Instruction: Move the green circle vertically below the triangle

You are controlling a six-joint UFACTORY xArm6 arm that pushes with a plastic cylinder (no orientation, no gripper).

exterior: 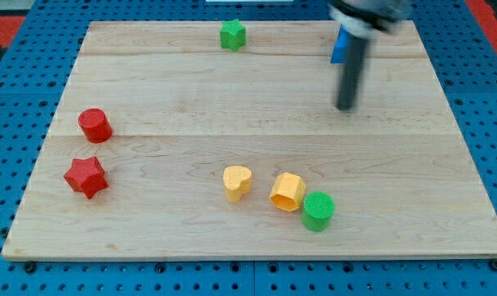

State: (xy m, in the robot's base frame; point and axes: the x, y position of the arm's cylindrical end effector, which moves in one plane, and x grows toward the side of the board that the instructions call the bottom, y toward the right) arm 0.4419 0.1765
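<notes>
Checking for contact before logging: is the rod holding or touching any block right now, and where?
Nothing is held. My tip touches no block; the green circle lies well below it.

The desk (232, 99) was pale wood; blocks were green (318, 210), green (233, 34), red (95, 125), red (85, 177), yellow (237, 182), orange-yellow (287, 191), and blue (339, 48).

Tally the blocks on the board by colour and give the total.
Red: 2, a cylinder and a star
Yellow: 2, a heart and a hexagon
Green: 2, a star and a circle
Blue: 1, a block partly hidden behind my rod
Total: 7
</notes>
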